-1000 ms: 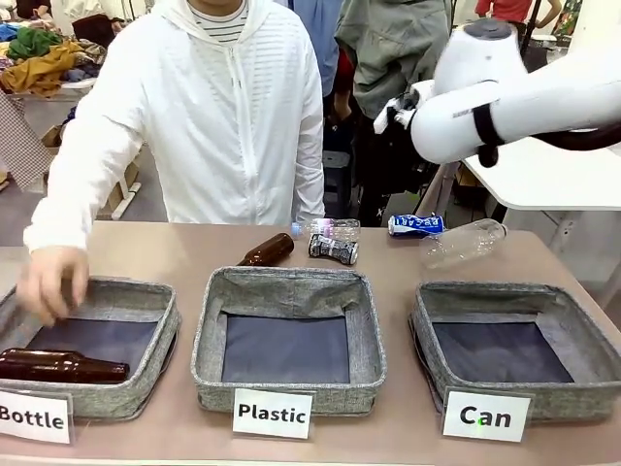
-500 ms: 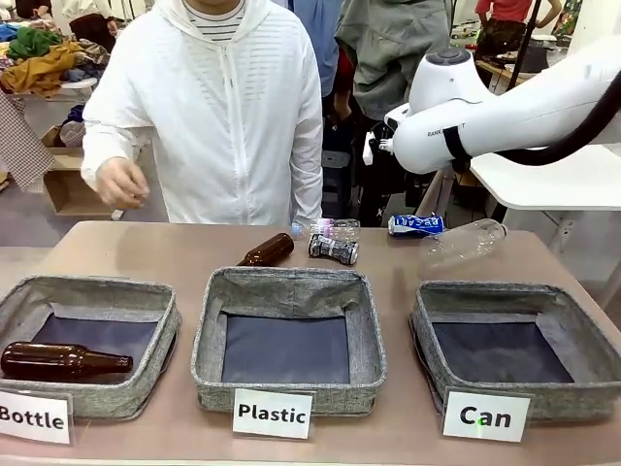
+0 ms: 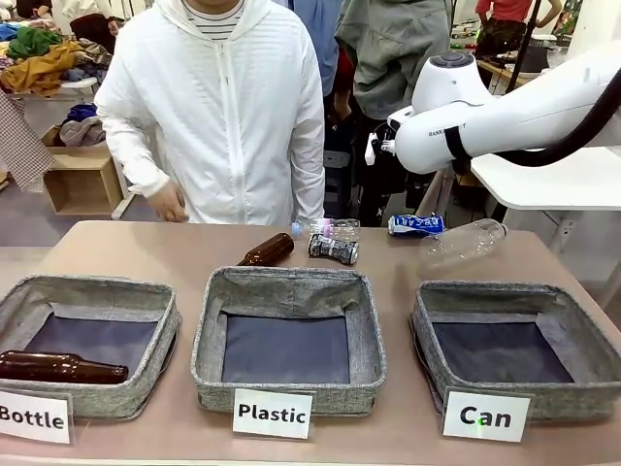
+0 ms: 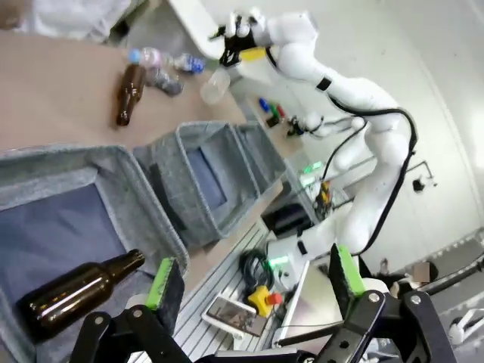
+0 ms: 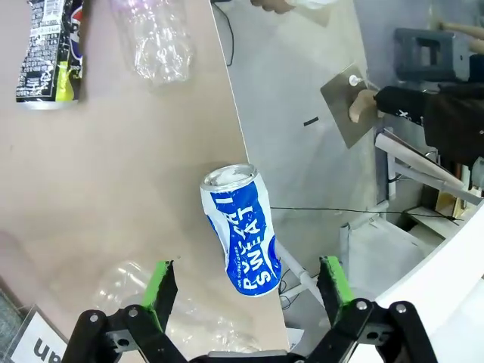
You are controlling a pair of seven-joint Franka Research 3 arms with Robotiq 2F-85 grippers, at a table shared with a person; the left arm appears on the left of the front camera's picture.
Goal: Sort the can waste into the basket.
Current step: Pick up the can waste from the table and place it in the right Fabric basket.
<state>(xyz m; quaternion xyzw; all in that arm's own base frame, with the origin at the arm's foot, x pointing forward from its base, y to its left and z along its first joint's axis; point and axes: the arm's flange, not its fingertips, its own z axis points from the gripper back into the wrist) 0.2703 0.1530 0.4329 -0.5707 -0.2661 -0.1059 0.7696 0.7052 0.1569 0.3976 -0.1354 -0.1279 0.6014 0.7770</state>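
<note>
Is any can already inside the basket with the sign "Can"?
No, the blue and white can and the black can both lie on the table beyond the Can basket.

Blue-and-white can (image 3: pixel 415 225): small, dented, lying on side, long axis running 9-to-3 o'clock in front view. Sits at 11 o'clock from basket (image 3: pixel 427 335), well apart from it. In right wrist view, top end points toward 11 o'clock and white "SWEAT" lettering runs along blue side.

Black can (image 3: pixel 333 249): crumpled, multicoloured print, on side, at 8 o'clock from blue-and-white can, 10 o'clock from basket.

Basket: square, shallow, grey fabric, upright, dark lining fully showing, signed "Can".
</note>
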